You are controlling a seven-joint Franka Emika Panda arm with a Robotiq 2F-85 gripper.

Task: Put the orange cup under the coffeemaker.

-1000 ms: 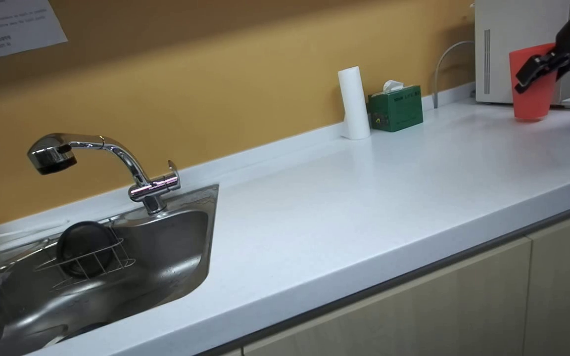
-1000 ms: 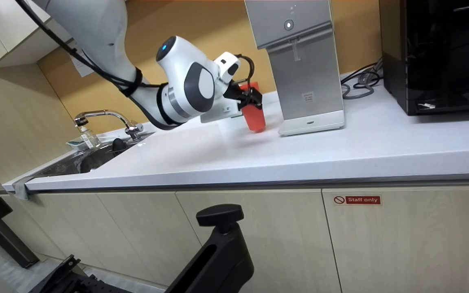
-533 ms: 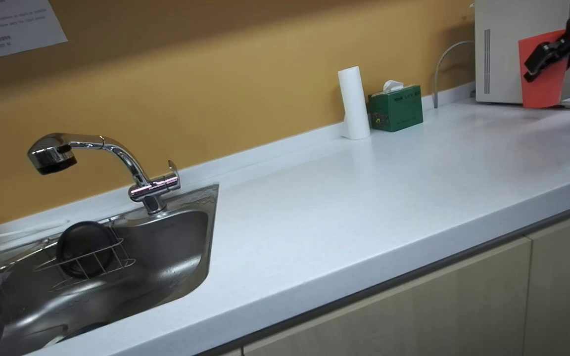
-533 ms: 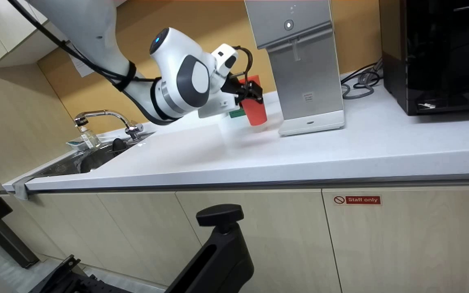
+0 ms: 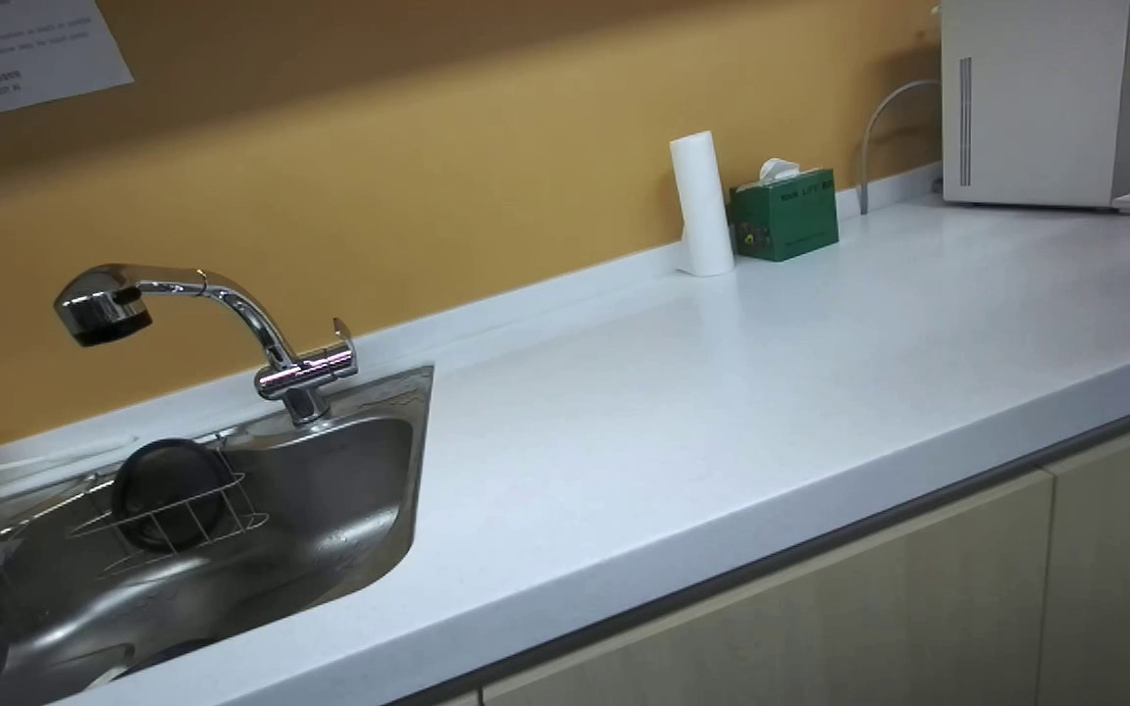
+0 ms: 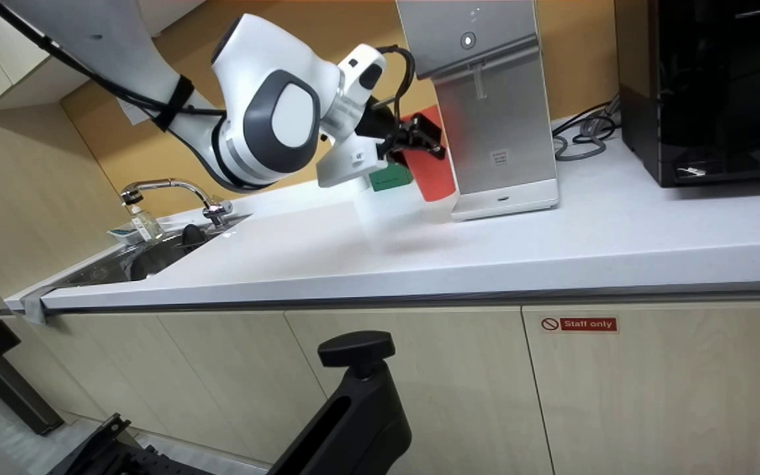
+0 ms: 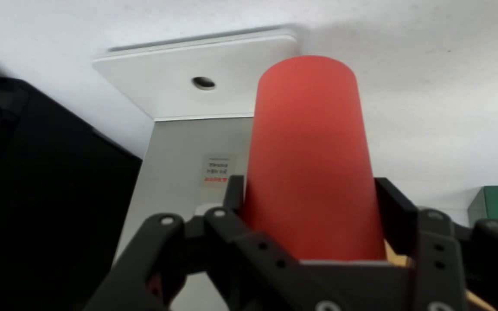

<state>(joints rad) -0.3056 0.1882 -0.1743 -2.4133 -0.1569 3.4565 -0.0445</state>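
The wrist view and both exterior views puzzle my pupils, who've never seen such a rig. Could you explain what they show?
A robot arm reaches over a kitchen counter. Both exterior views look on from outside the robot; the wrist view looks out past the gripper, with the scene upside down. The gripper is closed around an orange cup, held up near the coffeemaker. On the counter stand a white roll, a green tissue box and a black appliance; a sink is set into it.

The orange cup (image 6: 434, 177), plain and tapered, is held rim-up above the counter (image 6: 551, 241), just beside the tall gray-and-white coffeemaker (image 6: 492, 122), which is positioned toward the counter's rear edge.
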